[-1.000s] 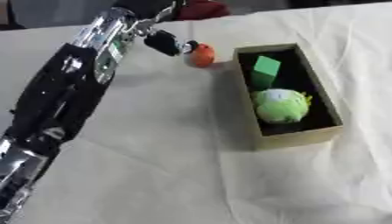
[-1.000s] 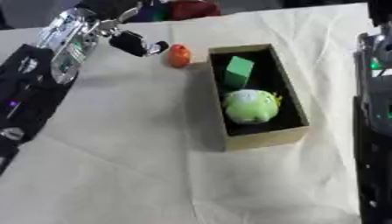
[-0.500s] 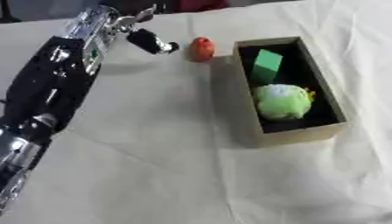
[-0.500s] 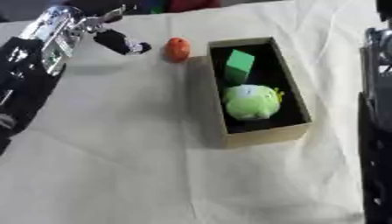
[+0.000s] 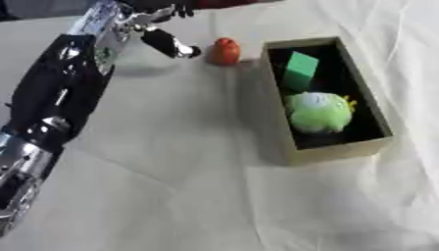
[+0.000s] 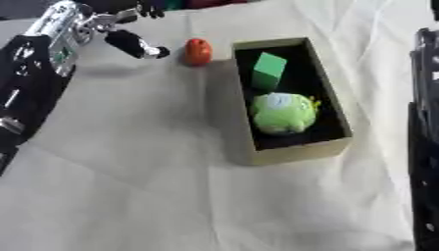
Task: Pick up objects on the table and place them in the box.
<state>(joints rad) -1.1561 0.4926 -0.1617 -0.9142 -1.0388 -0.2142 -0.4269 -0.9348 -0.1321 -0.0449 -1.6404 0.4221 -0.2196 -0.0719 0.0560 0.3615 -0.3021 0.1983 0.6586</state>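
Scene: a worktop (image 5: 171, 196) draped in a pale, creased cloth, seen from above; an open box (image 5: 330, 152) stands lengthwise on it, right of centre.

Box contents: a green block (image 5: 301, 70) at the far end and a round light-green plush toy (image 5: 318, 112) in the middle; the near end is dark and looks free.

Remaining object: a small orange-red rounded thing (image 5: 225, 51), on the cloth, just outside the box's far left corner, close to the wall but not visibly touching it.

Left hand (image 5: 164, 39): reaches in from the upper left on a black and silver arm; its fingers are spread and hold nothing, one dark finger (image 6: 134, 44) pointing towards the orange thing and ending a short way from it.

Key relation: the orange thing lies to the right of the left hand, between the fingertip and the box; hand and thing are near but apart.

Right arm: only a dark strip of it shows along the right edge of the right eye view; its hand is out of sight.

Nearer hand: the left, judged by far.

Next move, as judged: carry the hand slightly right, close the fingers about the round body, then lift it over the wall into the box.
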